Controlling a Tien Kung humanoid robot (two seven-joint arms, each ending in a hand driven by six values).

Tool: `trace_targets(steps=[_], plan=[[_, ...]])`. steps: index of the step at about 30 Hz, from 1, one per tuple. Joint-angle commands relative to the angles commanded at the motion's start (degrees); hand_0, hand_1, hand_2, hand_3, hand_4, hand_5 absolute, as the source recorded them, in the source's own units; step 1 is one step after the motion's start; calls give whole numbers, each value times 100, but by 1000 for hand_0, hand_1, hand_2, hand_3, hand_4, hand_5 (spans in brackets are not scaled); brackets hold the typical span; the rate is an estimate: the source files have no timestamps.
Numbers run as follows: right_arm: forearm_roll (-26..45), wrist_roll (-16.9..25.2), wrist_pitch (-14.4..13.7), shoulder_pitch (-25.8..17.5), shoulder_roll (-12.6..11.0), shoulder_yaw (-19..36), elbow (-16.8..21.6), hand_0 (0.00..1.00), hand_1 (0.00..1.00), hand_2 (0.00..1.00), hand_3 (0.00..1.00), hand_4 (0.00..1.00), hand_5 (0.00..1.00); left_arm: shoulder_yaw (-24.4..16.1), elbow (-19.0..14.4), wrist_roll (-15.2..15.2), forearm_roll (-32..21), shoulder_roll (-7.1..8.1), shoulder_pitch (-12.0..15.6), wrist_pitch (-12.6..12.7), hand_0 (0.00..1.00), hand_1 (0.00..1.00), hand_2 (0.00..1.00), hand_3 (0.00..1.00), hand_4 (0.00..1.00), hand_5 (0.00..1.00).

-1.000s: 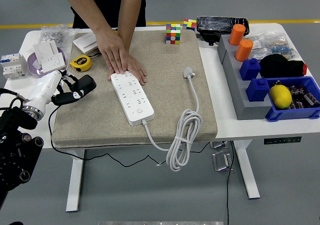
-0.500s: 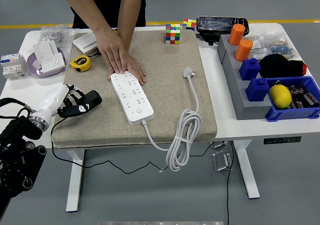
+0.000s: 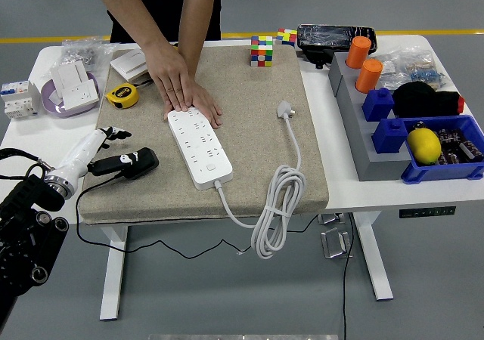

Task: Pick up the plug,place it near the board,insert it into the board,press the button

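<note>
— Two hands of a person (image 3: 184,89) lie one over the other on the far end of the power strip (image 3: 200,147), pinning it to the beige mat (image 3: 249,136). Where is your own?

— My left robot hand (image 3: 127,162) sits low over the mat's left edge, at the end of a white forearm. Its black fingers (image 3: 144,159) look loosely curled with nothing in them, though I cannot tell for certain from this height. My right arm is out of view.

— And the plug?

— The plug (image 3: 285,110), a black adapter, lies on the mat right at my robot hand's fingers, on this side of the strip. Its black cable runs toward me and over the worktop's near edge.

— Anything close to you?

— A yellow tape measure (image 3: 121,95) lies just beyond my robot hand, at the mat's far left corner. Farther off to the right a colour cube (image 3: 262,51) stands at the mat's far edge, and a blue bin (image 3: 442,151) holds a yellow ball (image 3: 424,144).
</note>
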Motion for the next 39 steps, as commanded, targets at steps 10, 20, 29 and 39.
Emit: trace_targets(steps=[10,20,29,39], plan=[[0,-3,-1,0,-1,14,-1,809,758,729,749,998,998,-282,-565,15,-719,-41,41,229,824,905,876,869,998,967],[-13,-7,-5,-49,26,9,-7,809,758,729,749,998,998,-434,-2250,480,-2928,-278,657,269,835,921,937,911,998,998],[-14,-8,0,-77,109,-102,-12,809,758,729,749,998,998,-559,-3574,1145,-5126,-536,1330,316,835,921,936,905,998,998],[-25,5,-8,-31,147,-401,13,810,758,729,749,998,998,-694,-4012,1138,-6383,-536,2090,105,787,869,885,885,998,998]])
